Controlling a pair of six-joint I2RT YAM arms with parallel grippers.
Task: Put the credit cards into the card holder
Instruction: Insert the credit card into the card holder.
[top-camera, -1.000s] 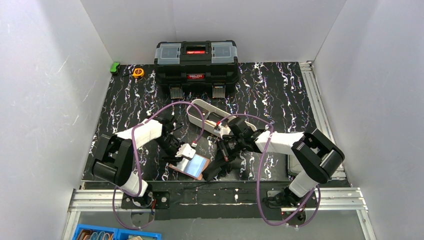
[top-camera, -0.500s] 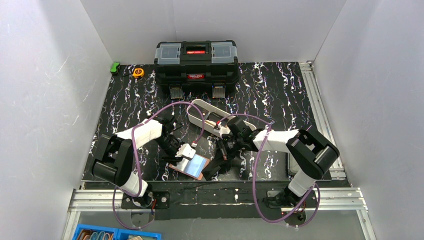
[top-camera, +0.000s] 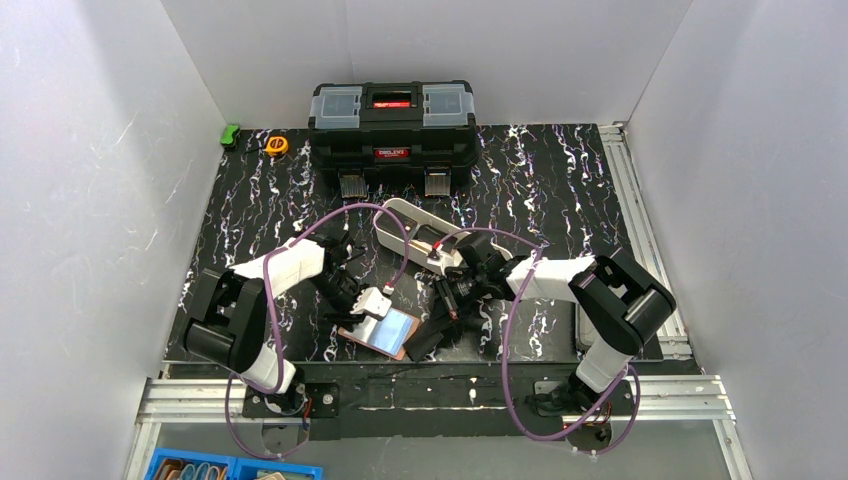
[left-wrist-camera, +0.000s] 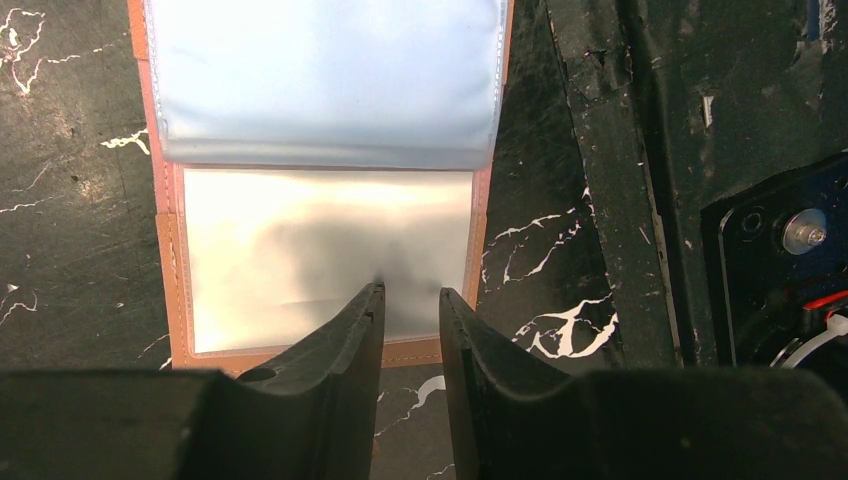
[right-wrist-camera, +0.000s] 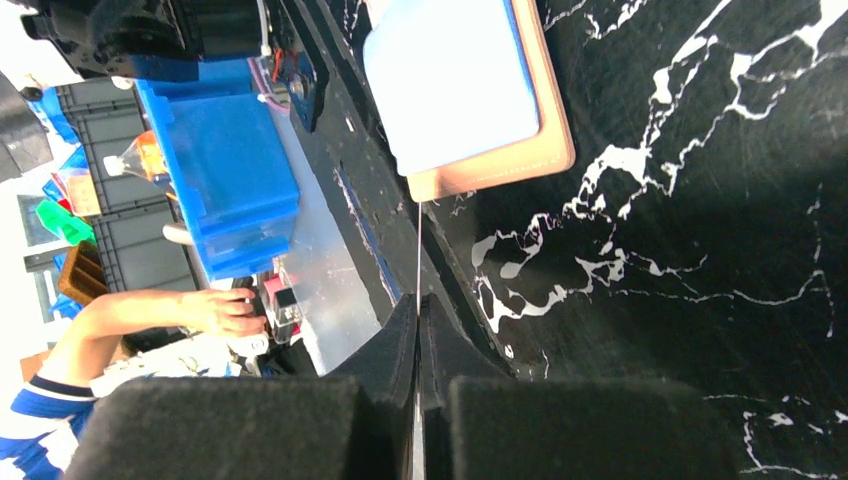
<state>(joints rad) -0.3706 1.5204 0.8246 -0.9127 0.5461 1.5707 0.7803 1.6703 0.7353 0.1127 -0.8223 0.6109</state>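
Where the black, white-veined table (top-camera: 560, 190) meets the rail at its near edge, between the two arm bases, the card holder (right-wrist-camera: 500, 160) lies unfolded and flat, inner side up. Its tan leather border frames two clear sleeves, one showing a pale blue face and the other a silvery, reflecting one. Whether a card sits behind either sleeve cannot be told.

The left gripper (left-wrist-camera: 412, 298) comes in over the silvery half. Its jaws stand slightly apart with nothing visible between them, and their tips are above the silvery sleeve. Whether they press on the sleeve is not clear.

The right gripper (right-wrist-camera: 418, 300) is low at the holder's other side, jaws pinched together on a credit card (right-wrist-camera: 418, 250). The card is seen edge-on as a thin line running out from the tips toward a corner of the holder. Its far end comes right up to that corner, and contact cannot be judged.

Farther back, just behind both wrists, a long white oval tray (top-camera: 400, 215) lies at an angle. Beyond it a black toolbox (top-camera: 390, 120) with clear lid compartments stands against the back wall. To the toolbox's left lie a yellow-orange tape measure (top-camera: 277, 145) and, in the corner, a small green object (top-camera: 230, 133).
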